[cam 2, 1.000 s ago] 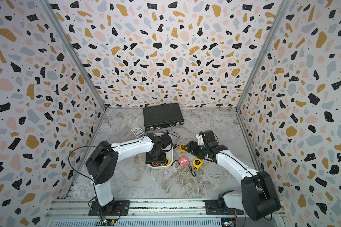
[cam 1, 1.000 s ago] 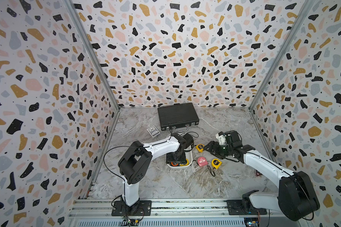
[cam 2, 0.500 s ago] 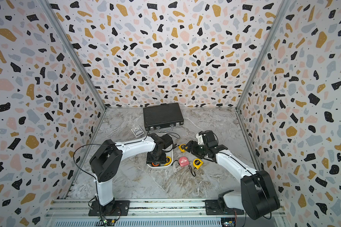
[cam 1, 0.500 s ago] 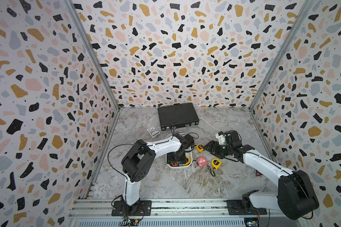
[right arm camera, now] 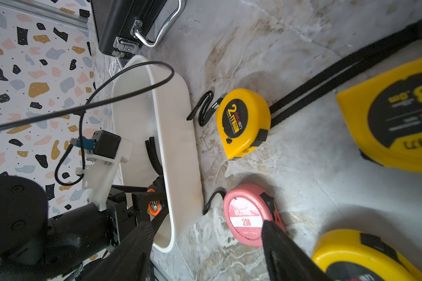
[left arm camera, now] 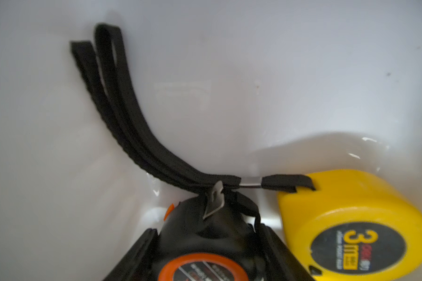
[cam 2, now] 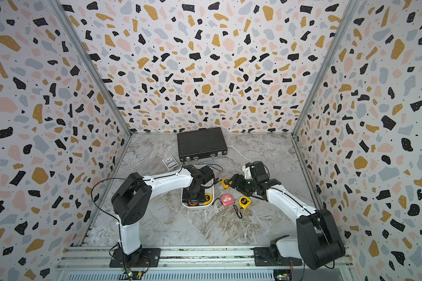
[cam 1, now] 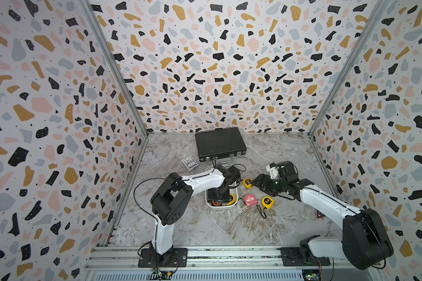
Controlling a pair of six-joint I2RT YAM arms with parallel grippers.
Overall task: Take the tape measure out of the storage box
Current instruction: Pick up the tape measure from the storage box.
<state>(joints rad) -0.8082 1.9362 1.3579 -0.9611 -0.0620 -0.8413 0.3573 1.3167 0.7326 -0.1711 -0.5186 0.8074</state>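
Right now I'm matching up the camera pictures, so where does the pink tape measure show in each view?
Top view: pink tape measure on the table, beside the storage box.
Top view: same, between the storage box and a yellow tape measure.
Left wrist: not in it; this looks inside the storage box.
Right wrist: on the table beside the storage box's outer wall.
Shared landmark: the white storage box.

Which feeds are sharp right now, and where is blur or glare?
Left wrist view: black-and-orange tape measure soft, too close; glare streaks on the storage box wall. Right wrist view: 2m yellow tape measure crisp, 3.0m yellow tape measure at the edge blurred. Both top views: evenly lit, sharp.
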